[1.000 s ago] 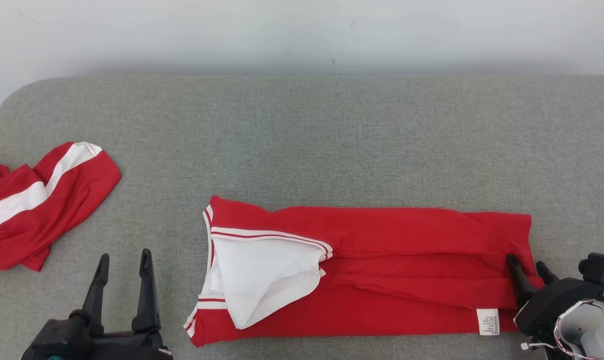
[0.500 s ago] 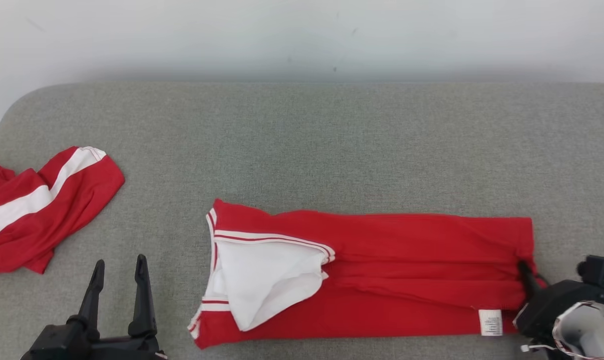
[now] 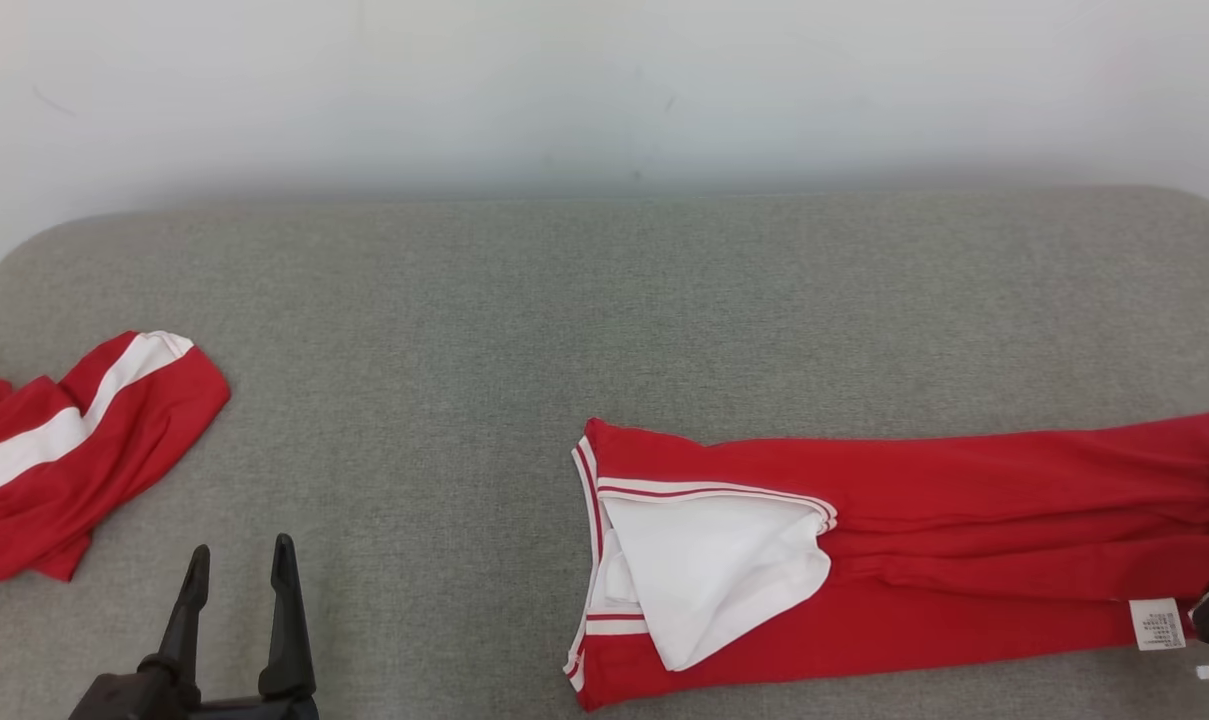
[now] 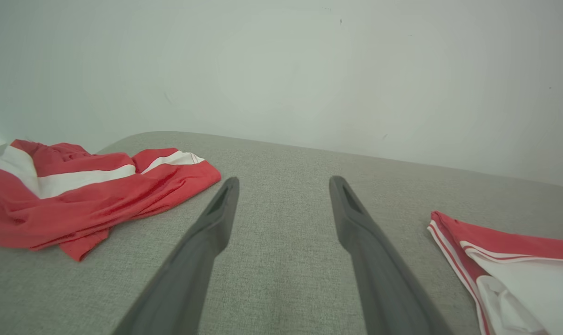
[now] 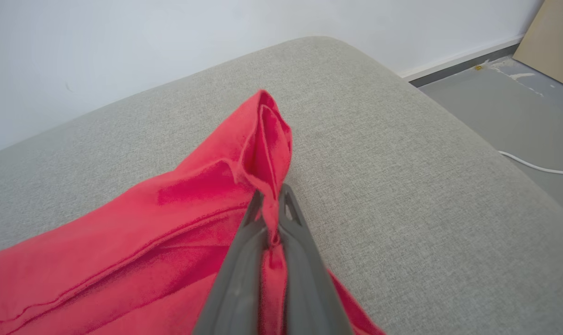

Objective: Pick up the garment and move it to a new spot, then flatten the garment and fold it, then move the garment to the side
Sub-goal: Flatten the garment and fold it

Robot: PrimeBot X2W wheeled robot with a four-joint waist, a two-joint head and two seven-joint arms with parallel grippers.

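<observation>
Right gripper (image 5: 272, 197) is clamped on the right end of the red garment (image 3: 964, 520). It lies folded on the grey cushion (image 3: 564, 300), long axis left to right, stretching leftward from the grip. Left gripper (image 3: 239, 560), fingers apart, stands well clear.

Right claw (image 5: 272, 199) clamped the garment (image 3: 964, 480), seemingly dragging it rightward.

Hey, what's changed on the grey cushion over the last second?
The right gripper shut on the folded red garment at its right end and dragged it toward the robot's right. The left gripper stayed open and idle, and the crumpled red and white garment stayed put; the camera tilted slightly.
</observation>
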